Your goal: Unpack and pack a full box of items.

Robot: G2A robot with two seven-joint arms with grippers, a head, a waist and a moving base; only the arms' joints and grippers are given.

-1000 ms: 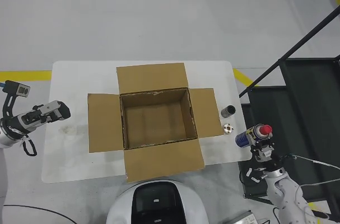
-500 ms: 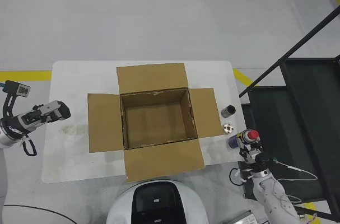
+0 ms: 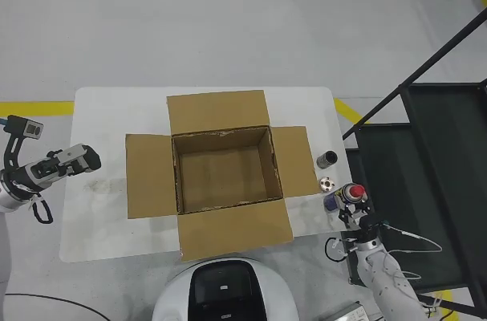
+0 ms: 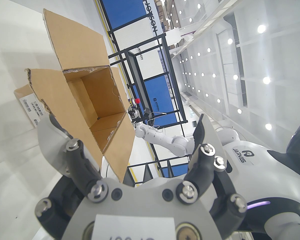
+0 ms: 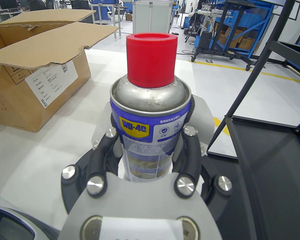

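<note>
Top view, starting at the left: my left gripper (image 3: pixel 89 158) reaches in over the tabletop's (image 3: pixel 107 233) left edge, fingers spread wide. Smack in the middle of the tabletop is the cardboard box (image 3: pixel 217 111), all four flaps folded out and its bare bottom showing. Just beside its right flap sit a small dark cylinder (image 3: pixel 326 160) and, nearer me, a little silver round part (image 3: pixel 327 185). Right next to that silver part, at the tabletop's right edge, my right gripper (image 5: pixel 150 123) is pinching the spray can (image 5: pixel 150 106) around its body, red cap (image 5: pixel 151 59) pointing up. Honestly can't tell whether the can's base touches the tabletop. Furthest right stands a black rack (image 3: pixel 420 160).
</note>
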